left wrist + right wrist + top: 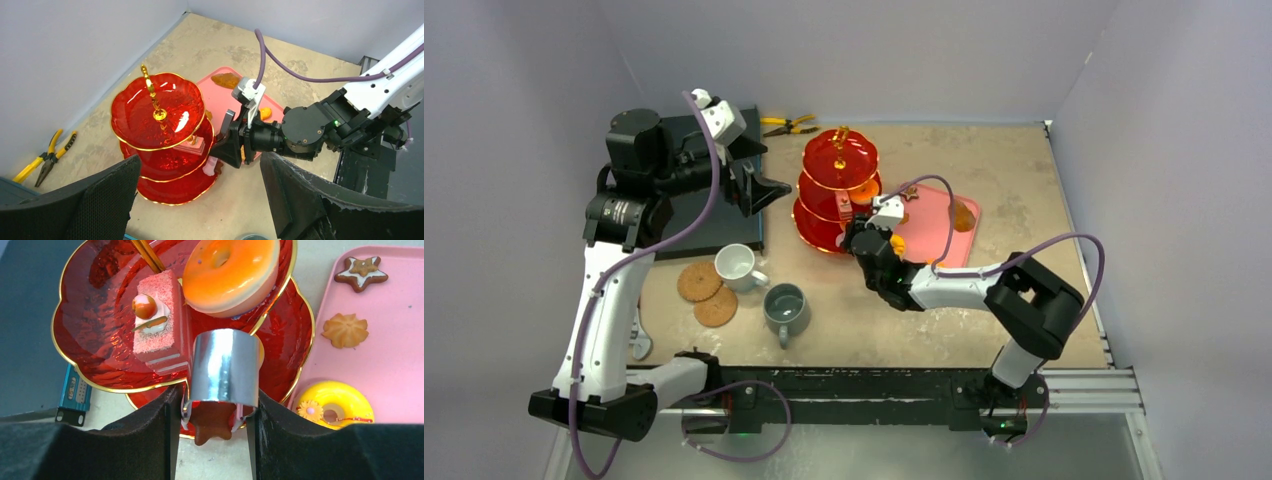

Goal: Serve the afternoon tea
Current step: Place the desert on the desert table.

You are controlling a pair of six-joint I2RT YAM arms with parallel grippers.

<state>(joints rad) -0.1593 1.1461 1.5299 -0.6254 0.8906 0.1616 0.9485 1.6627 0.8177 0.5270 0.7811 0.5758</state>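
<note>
Right tool [214, 395], mine: black fingers partly closed and clamped on either side of small silver tongs [225, 365], with a brown star-shaped biscuit at their tips. It is held at the near edge of the red three-tier stand [90, 315], with the lower tier's gold rim behind it.

Stand: upright near the middle of the desk [1004, 170], gold handle on top, top tier bare. The middle tier carries an orange doughnut [230, 272] and a pink cake slice [157, 325] side by side.

Pink tray [395, 355]: on the desk just right of the stand, holding a star biscuit [361, 272], a swirl biscuit [345, 330] and a yellow doughnut [332, 405], all apart from one another.

Left tool [759, 190], mine: fingers spread wide with nothing between them, raised over the dark slab [724, 225] at the far left and facing the stand.

White mug [736, 265] and grey mug [785, 307]: both upright on the bare desk in front of the stand. Two cork coasters [699, 281] lie touching each other, just left of the white mug.

Yellow-handled pliers [786, 125]: at the back wall, left of the stand.
</note>
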